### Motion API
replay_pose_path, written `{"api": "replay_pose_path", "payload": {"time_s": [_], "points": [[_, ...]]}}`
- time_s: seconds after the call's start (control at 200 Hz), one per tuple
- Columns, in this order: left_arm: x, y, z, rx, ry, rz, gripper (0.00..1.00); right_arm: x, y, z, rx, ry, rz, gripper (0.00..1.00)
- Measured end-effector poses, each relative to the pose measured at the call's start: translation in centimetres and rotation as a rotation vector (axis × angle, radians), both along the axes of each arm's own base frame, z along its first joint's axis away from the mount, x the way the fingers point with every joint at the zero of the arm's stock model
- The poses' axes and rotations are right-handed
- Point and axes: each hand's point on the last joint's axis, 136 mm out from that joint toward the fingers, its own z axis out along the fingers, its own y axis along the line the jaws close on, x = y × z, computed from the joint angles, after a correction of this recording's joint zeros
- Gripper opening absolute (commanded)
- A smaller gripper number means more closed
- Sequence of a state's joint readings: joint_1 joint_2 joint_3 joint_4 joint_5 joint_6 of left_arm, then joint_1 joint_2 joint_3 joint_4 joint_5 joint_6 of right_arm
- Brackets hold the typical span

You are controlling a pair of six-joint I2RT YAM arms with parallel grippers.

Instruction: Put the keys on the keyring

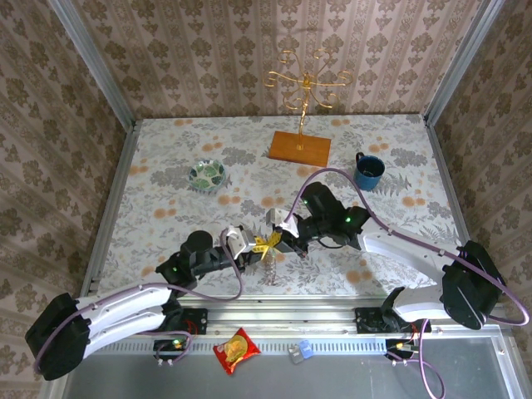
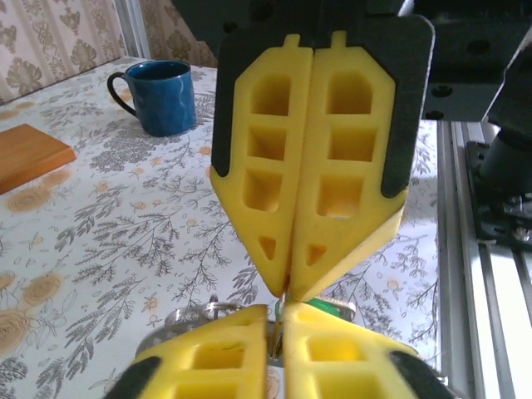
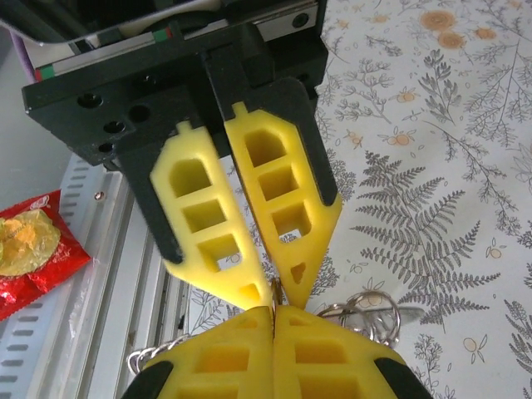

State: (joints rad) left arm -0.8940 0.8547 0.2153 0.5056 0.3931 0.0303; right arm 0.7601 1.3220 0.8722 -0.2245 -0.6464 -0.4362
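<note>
Two pairs of yellow latticed fingers meet tip to tip over the near middle of the flower-printed table [image 1: 166, 150]. The left gripper [image 1: 259, 246] and the right gripper [image 1: 278, 240] each have their pads nearly together, the left still closing. From above we see the grey metal keyring [image 1: 270, 268] and its chain trailing from that meeting point, long axis running toward the near edge. The left wrist view adds a thin metal sliver at the seam between the tips, a bright green plastic key head [image 2: 334, 309] just right of them, and a dark blue mug [image 2: 162, 96] beyond. The right wrist view gives wire loops to the right of its fingers, chain links at lower left, and a red snack packet [image 3: 33, 249]. Which gripper pinches the sliver, we cannot tell.
</note>
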Motion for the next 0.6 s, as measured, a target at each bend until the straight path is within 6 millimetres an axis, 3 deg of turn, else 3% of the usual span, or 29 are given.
{"api": "replay_pose_path", "payload": {"time_s": [0.21, 0.405, 0.6], "points": [[-0.2, 0.0, 0.0, -0.001, 0.005, -0.016, 0.00, 0.1, -0.1, 0.0, -0.012, -0.016, -0.006, 0.00], [-0.1, -0.1, 0.5, -0.020, -0.005, -0.014, 0.00, 0.3, -0.8, 0.3, 0.002, -0.020, -0.052, 0.31], [0.1, 0.2, 0.0, -0.012, 0.002, 0.005, 0.00, -0.2, -1.6, -0.2, 0.006, 0.029, -0.101, 0.35]]}}
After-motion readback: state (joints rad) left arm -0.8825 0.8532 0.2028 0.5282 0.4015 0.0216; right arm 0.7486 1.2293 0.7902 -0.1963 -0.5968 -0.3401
